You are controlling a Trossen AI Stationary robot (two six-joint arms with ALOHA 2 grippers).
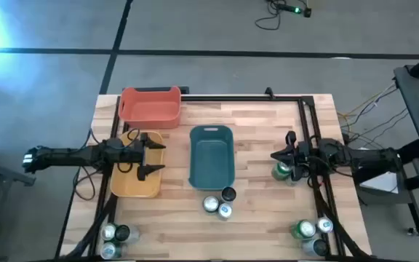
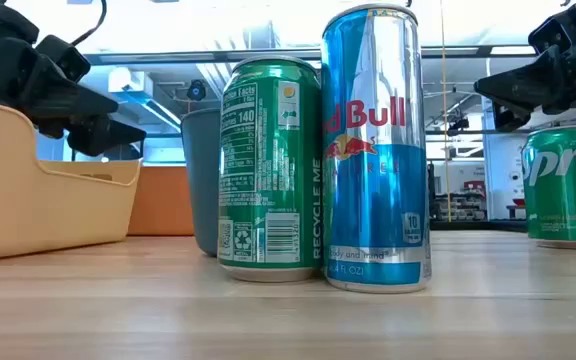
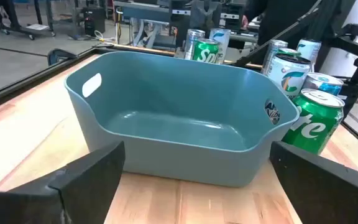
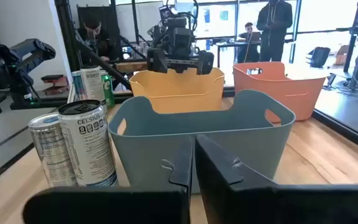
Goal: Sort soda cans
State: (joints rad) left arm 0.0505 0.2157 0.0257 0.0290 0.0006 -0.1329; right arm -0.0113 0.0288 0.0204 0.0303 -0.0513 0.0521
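My left gripper (image 1: 156, 158) hangs open over the yellow tub (image 1: 133, 182), facing the teal tub (image 3: 173, 118) at mid-table, nothing between its fingers. My right gripper (image 1: 277, 155) is shut and empty at the table's right, just above a green soda can (image 1: 282, 172) that stands upright on the wood. Three soda cans (image 1: 219, 204) stand near the teal tub's near end; in the low view a green can (image 2: 268, 170) and a blue-and-silver can (image 2: 373, 150) show side by side. More cans stand at the near left corner (image 1: 113, 234) and the near right corner (image 1: 309, 230).
A red tub (image 1: 150, 105) stands at the far left, behind the yellow one. The teal tub (image 1: 211, 156) lies between the two grippers. Bare wood lies to the right of the teal tub. Dark frame rails (image 1: 308, 124) run along the table's far and right sides.
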